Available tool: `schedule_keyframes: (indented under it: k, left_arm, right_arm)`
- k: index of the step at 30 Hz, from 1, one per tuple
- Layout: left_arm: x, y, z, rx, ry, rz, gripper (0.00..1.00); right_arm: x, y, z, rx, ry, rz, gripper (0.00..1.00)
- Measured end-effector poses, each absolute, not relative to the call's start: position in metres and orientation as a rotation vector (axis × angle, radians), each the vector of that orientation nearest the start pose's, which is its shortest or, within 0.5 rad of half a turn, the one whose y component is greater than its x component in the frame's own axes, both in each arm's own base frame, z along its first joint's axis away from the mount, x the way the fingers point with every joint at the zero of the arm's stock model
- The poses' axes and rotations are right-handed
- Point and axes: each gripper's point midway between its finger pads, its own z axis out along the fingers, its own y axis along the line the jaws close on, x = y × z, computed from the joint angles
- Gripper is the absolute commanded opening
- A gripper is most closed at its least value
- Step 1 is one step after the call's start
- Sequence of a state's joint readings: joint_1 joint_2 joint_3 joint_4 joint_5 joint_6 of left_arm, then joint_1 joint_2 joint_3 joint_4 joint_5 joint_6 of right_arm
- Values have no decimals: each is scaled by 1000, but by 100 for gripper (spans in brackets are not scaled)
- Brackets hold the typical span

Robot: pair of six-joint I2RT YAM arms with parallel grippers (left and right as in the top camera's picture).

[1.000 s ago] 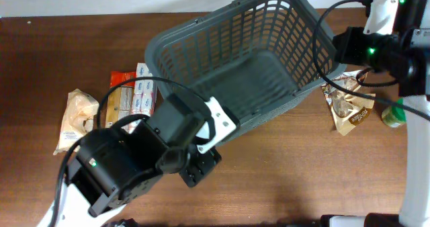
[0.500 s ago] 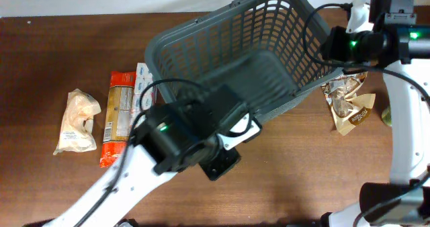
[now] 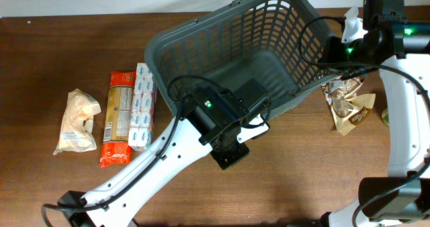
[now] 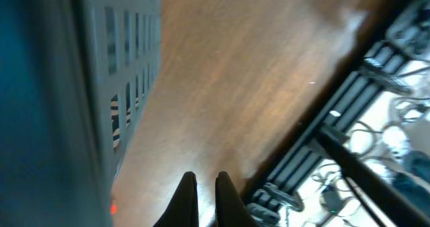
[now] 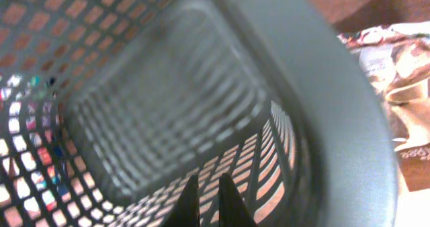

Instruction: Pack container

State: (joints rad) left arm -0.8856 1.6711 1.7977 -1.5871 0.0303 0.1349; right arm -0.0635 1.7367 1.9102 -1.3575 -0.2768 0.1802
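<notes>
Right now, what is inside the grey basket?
Nothing shows inside the basket: its floor looks bare in the overhead and right wrist views. The left arm covers the near corner of the floor, so that part cannot be checked.

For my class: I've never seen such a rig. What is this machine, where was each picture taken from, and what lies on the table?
Two robot arms work at a table. One picture looks down from above; the other two come from wrist cameras. The left gripper hangs beside the empty grey basket, the right gripper looks into it; both seem shut, holding nothing. Left of the basket lie a pale bag, a red packet and a white-blue pack; right of it, a brown snack bag.
</notes>
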Motion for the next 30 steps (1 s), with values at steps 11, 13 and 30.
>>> schedule_keyframes:
  k: [11, 13, 30]
  left_arm:
    - [228, -223, 223, 1362, 2646, 57, 2]
    - [241, -216, 223, 1301, 2653, 63, 2]
    - [297, -171, 229, 986, 2693, 130, 2]
  right_arm:
    - [363, 25, 246, 170, 2834, 411, 4]
    - [360, 25, 246, 155, 2843, 410, 4]
    - [358, 42, 247, -1, 2846, 405, 4]
